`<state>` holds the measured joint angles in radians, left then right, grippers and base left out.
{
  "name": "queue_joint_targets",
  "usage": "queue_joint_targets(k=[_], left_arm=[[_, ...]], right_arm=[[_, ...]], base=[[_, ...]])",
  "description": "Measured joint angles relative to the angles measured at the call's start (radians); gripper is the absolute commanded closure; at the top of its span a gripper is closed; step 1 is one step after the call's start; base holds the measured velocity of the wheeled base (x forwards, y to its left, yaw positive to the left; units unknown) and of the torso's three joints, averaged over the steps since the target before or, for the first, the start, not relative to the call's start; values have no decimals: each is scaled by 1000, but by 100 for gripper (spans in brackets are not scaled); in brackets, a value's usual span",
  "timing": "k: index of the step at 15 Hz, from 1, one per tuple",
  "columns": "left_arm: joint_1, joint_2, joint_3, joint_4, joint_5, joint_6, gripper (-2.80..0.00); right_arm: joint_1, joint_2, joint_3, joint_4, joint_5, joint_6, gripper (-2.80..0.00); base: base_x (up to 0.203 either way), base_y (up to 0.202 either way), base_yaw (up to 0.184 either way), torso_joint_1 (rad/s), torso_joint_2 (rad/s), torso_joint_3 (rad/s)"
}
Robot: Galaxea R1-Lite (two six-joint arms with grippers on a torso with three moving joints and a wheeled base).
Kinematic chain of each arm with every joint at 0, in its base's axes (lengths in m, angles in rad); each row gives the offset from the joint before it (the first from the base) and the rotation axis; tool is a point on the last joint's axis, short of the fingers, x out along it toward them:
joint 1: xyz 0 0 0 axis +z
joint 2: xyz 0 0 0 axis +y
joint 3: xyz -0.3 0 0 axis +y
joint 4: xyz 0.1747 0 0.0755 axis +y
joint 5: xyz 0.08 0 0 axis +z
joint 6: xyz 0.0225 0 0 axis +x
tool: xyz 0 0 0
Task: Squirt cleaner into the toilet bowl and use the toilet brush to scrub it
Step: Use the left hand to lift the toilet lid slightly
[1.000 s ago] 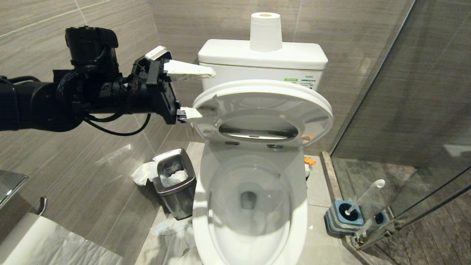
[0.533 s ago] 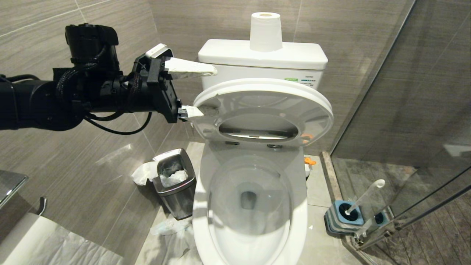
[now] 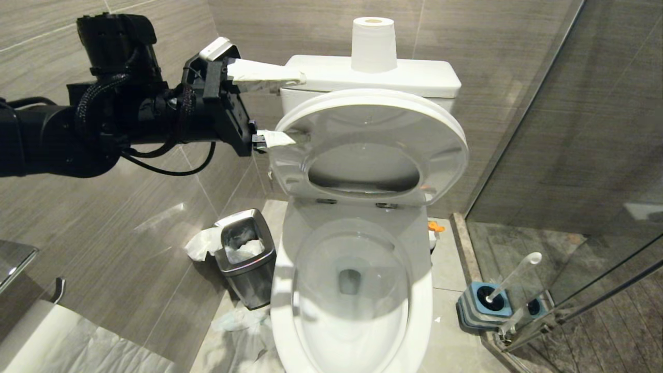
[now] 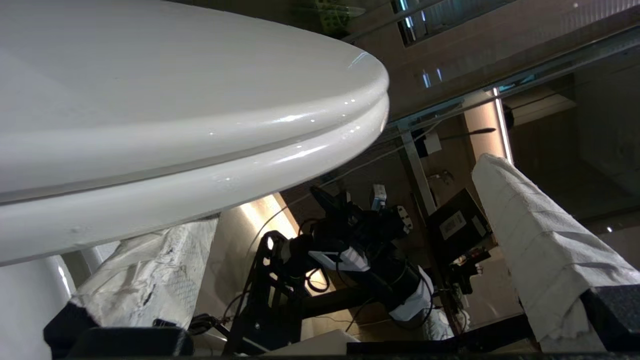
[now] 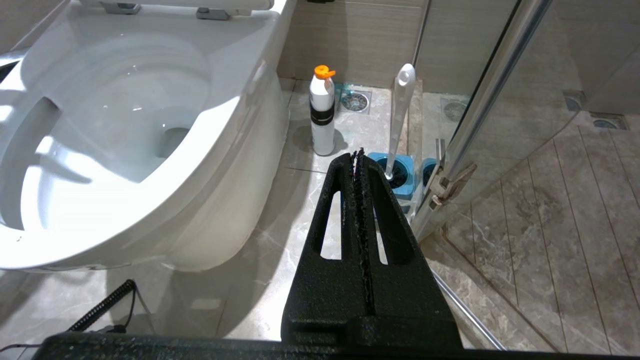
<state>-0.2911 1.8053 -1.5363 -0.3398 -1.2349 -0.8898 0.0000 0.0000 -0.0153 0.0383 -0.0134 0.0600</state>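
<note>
The left arm reaches in level from the upper left of the head view. Its left end effector (image 3: 282,109) is spread wide, two paper-wrapped fingers (image 3: 261,77) straddling the left edge of the raised lid and seat (image 3: 445,140), the lower finger under that edge. One toilet bowl (image 3: 419,311) fills the lower centre, its basin uncovered. One toilet brush (image 3: 515,274) stands in its blue holder (image 3: 469,308) at lower right. One orange-capped bottle (image 5: 322,112) stands beside the bowl. The right end effector (image 5: 359,155) is fully closed and empty, well clear of the floor.
</note>
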Motion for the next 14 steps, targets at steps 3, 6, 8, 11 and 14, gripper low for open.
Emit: queue_joint_targets(k=[3,6,8,11,14], left_arm=[[0,18,-9,-80,-1,-1,-280],[0,46,-11,-153,-1,-1,-280],[0,64,-11,-191,-1,2,-280],[0,92,-11,-265,0,8,-280],[0,116,-31,-290,-1,9,-280]], right_arm=[[0,0,0,0,0,0,0],[0,0,0,0,0,0,0],[0,0,0,0,0,0,0],[0,0,0,0,-1,0,0],[0,0,0,0,0,0,0]], base=[[0,0,0,0,0,0],[0,0,0,0,0,0],[0,0,0,0,0,0],[0,0,0,0,0,0],[0,0,0,0,0,0]])
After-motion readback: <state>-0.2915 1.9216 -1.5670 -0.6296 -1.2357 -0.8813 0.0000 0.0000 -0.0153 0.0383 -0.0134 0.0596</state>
